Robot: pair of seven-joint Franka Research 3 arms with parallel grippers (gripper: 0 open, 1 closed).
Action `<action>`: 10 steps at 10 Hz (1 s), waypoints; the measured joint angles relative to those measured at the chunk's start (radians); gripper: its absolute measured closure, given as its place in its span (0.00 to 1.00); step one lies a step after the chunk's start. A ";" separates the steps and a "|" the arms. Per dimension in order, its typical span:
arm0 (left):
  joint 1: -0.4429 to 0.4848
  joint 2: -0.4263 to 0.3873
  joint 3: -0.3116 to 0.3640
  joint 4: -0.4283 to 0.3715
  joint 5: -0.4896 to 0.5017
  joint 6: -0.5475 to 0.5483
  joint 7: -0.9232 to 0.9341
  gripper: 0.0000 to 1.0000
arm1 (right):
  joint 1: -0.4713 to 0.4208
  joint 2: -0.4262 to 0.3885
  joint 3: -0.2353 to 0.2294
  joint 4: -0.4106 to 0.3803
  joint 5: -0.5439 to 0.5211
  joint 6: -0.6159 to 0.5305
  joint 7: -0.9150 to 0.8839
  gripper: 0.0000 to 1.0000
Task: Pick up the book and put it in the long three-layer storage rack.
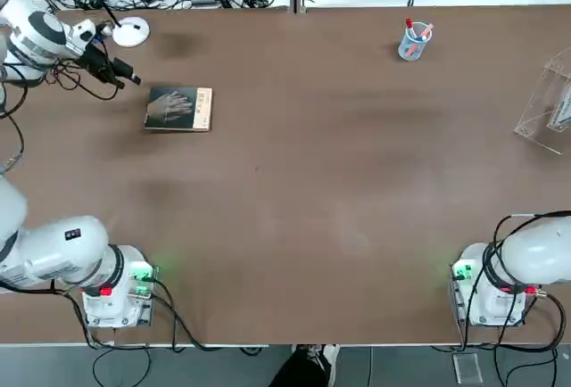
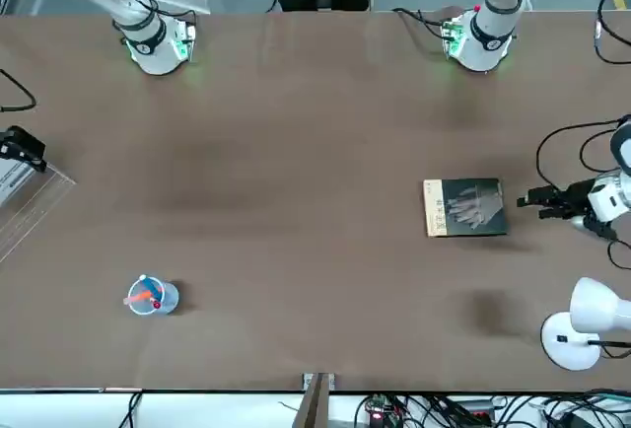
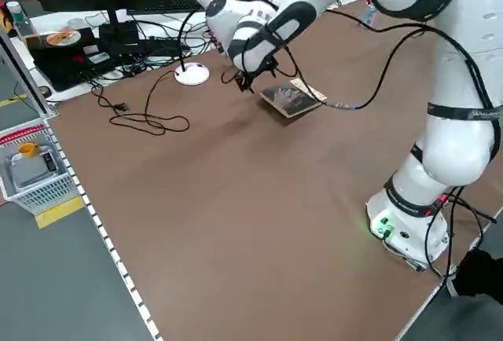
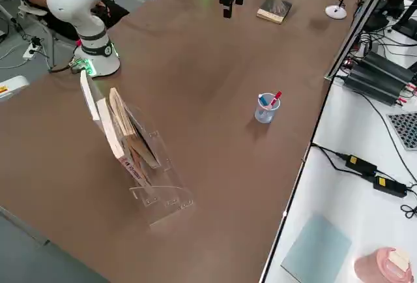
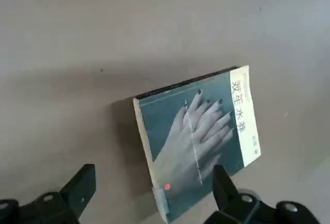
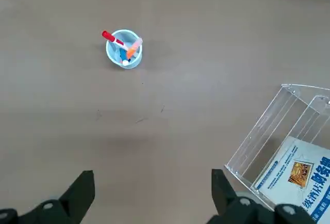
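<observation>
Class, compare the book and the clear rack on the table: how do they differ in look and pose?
The book is dark and opaque; the rack is see-through. The book lies flat; the rack stands up with slanted tiers. The book is thin and smaller; the rack is bulkier. Both rest on the brown table, untouched by either hand.

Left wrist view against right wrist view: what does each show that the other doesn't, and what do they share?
Only the left wrist view shows the book, flat on the table, beyond the open left gripper. Only the right wrist view shows the cup of pens and the clear storage rack, with the open right gripper. Both show bare brown table and fingers holding nothing.
</observation>
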 joint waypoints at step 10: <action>0.085 0.141 -0.001 0.091 -0.135 -0.187 0.206 0.00 | 0.000 0.000 0.000 0.000 0.000 -0.001 0.000 0.00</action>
